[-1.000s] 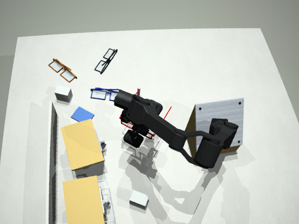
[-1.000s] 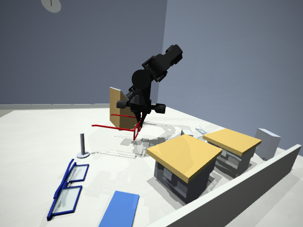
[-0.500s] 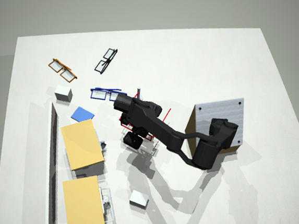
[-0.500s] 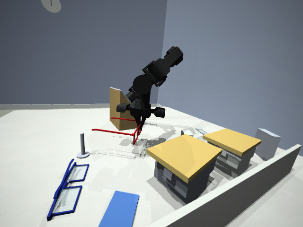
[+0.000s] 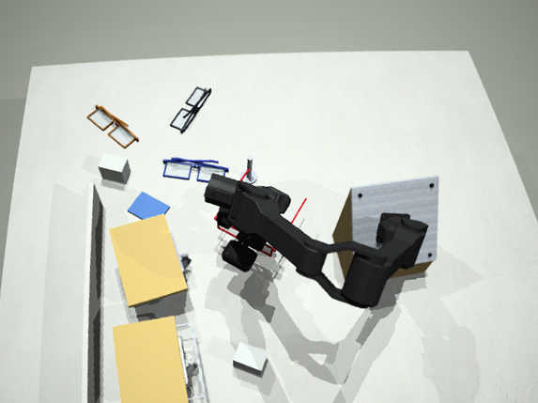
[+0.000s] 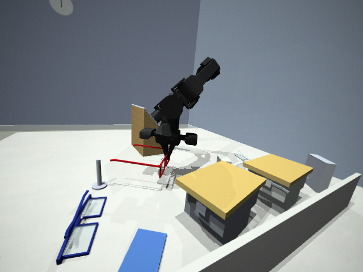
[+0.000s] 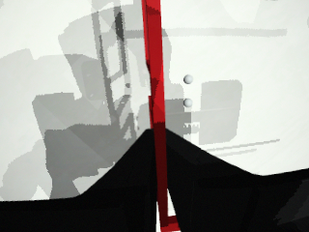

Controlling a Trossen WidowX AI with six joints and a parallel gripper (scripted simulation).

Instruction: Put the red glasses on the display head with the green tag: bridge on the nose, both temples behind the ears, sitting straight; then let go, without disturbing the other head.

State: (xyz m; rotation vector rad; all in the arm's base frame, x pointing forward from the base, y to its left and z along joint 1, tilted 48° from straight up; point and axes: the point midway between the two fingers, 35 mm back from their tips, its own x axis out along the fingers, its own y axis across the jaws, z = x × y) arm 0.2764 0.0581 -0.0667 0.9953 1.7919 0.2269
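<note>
My gripper (image 5: 249,240) (image 6: 168,157) (image 7: 156,135) is shut on the front frame of the red glasses (image 5: 299,210) (image 6: 134,163) (image 7: 156,87). The glasses hang above the table, their shadow below them. Both temples are unfolded and point away from the yellow-topped stands. The nearer stand (image 5: 148,258) (image 6: 221,187) in the exterior view and the farther stand (image 5: 150,366) (image 6: 278,169) are apart from the glasses. Small grey parts show at their open sides; clear glasses (image 5: 200,366) stick out of the farther one. The heads are mostly hidden under the tops. No green tag is visible.
Blue glasses (image 5: 182,159) (image 6: 95,239) and a thin post (image 5: 250,164) (image 6: 98,172) are near the arm. Orange glasses, black glasses and a blue card (image 5: 148,205) (image 6: 143,251) lie farther off. A long low wall (image 6: 278,225) runs behind the stands. Two pale blocks (image 5: 114,168) (image 5: 250,358) stand apart.
</note>
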